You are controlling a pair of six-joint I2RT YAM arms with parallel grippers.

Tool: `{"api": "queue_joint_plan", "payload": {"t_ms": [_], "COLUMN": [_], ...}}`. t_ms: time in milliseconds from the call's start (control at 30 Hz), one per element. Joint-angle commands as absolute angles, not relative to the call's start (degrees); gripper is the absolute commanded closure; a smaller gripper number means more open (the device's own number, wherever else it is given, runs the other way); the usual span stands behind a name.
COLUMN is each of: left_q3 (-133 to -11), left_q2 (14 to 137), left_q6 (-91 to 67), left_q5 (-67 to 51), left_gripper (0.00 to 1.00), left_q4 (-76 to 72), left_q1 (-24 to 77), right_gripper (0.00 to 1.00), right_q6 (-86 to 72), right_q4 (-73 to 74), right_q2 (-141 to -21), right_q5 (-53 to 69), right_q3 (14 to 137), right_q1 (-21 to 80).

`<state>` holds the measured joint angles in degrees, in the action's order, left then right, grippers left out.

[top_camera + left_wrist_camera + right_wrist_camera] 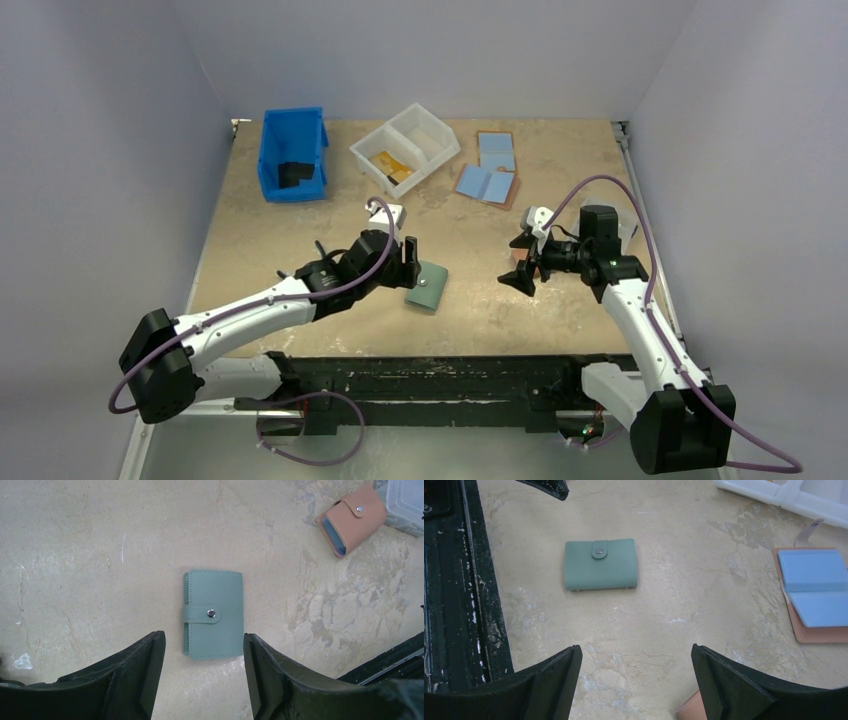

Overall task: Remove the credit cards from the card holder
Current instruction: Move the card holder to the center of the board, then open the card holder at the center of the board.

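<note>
1. Top external view
   - The card holder (427,288) lies flat and closed on the surface (560,320), near the centre and toward the near edge.
   - The left hand (410,256) sits at the holder's left far corner, fingers apart. It is not touching the holder.
   - The right hand (521,271) is to the right of the holder and well apart from it, fingers apart.
   - At the far side stand a blue bin (292,155) on the left and a white divided tray (405,147) to its right. A tan-orange flat item (392,165) lies in the tray's left compartment.
   - Two light-blue-and-brown wallets (487,182) lie right of the tray.

2. Left wrist view
   - The card holder (213,614) has its snap tab (202,614) fastened.
   - The left hand (204,649) is spread, and the holder lies well below its two fingers (150,670).
   - A salmon-pink wallet (351,526) lies closed near the upper right corner.

3. Right wrist view
   - The right hand (635,655) is spread over bare surface.
   - The card holder (600,564) lies beyond it, beside the black base rail (454,580).
   - An open light-blue-and-brown wallet (814,595) lies at the right edge.
</note>
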<state>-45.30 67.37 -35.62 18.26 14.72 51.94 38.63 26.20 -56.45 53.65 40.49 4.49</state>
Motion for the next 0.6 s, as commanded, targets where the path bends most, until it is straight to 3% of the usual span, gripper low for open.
{"api": "queue_joint_plan", "payload": {"t_ms": [0, 567], "left_q3": [-48.97, -51.3], "left_q2": [68.14, 76.93], "left_q6": [-32.5, -31.58], "left_q5": [21.29, 27.67], "left_gripper": [0.38, 0.38], "left_q4": [13.76, 12.32], "left_q1": [53.35, 60.05], "right_gripper": [0.09, 0.09], "right_q6": [39.53, 39.72], "right_q4": [26.19, 26.27], "right_q2": [-55.37, -55.37], "right_q5": [54.05, 53.96], "right_q3": [42.98, 42.98], "right_q1": [4.73, 4.7]}}
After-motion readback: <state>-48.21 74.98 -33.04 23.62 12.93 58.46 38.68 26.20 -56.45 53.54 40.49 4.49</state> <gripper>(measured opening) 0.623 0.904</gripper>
